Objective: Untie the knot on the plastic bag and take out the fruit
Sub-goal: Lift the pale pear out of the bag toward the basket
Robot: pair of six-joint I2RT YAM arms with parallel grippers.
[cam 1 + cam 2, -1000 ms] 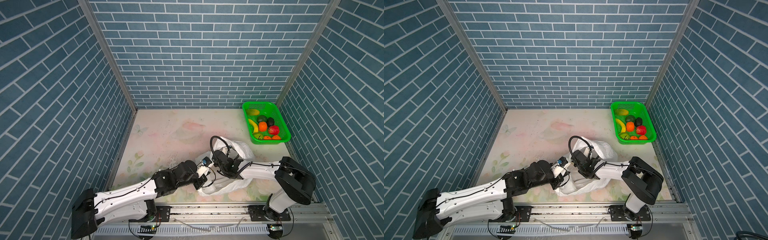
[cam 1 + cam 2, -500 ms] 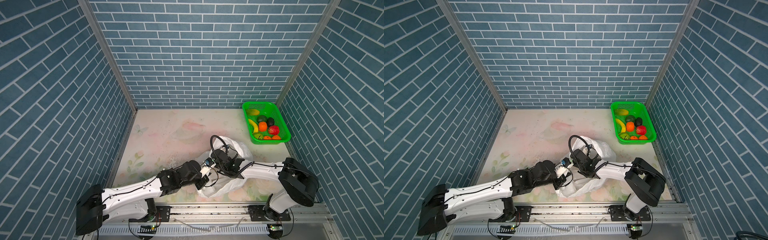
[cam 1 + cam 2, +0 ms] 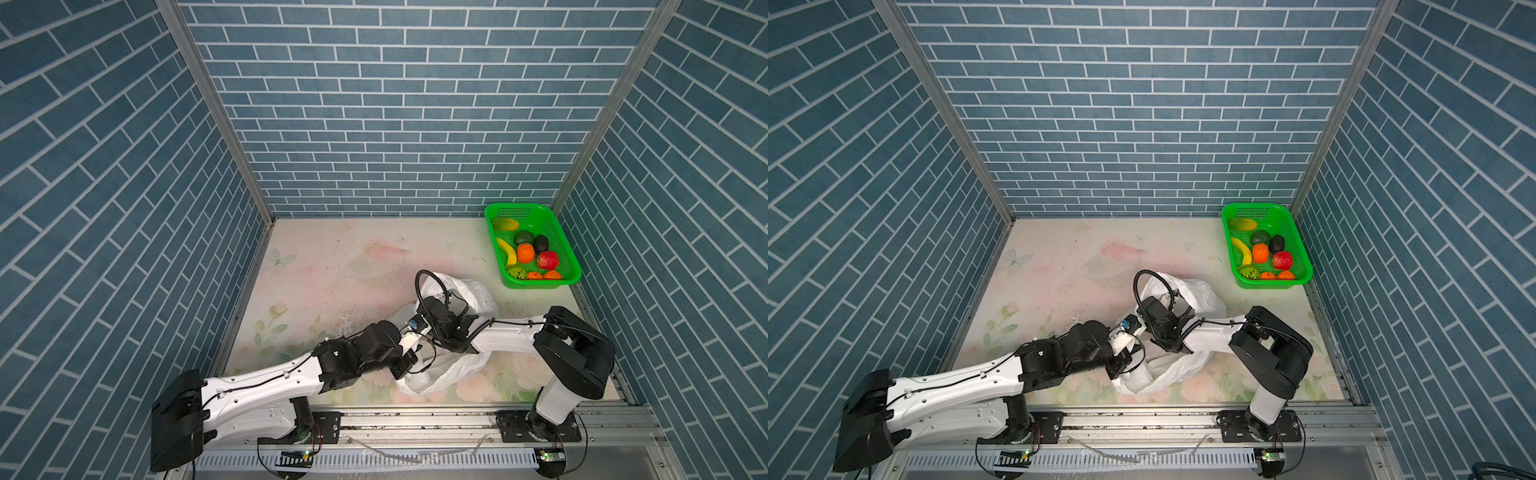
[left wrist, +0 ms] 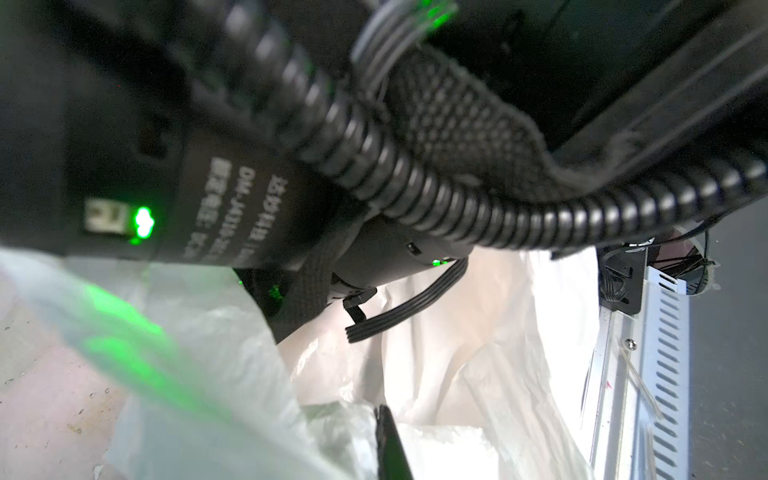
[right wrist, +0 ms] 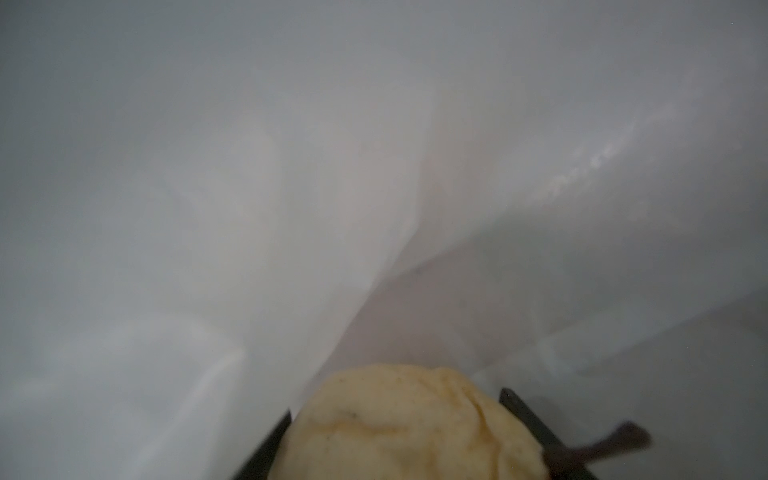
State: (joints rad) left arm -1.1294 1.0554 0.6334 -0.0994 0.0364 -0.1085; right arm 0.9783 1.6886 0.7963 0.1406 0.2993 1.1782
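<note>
Right wrist: your right fingers (image 5: pixel 524 414) grip the cream fruit (image 5: pixel 407 424) inside the plastic bag (image 5: pixel 208 208); left fingers (image 4: pixel 388 440) pinch its film.

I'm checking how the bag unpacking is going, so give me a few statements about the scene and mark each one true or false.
1. The right hand reaches inside the plastic bag. True.
2. A cream-coloured fruit sits between the right hand's fingers. True.
3. The green basket is empty. False: it holds several fruits.
4. The left hand hovers open over the basket. False: it is shut on the bag's near edge.
</note>
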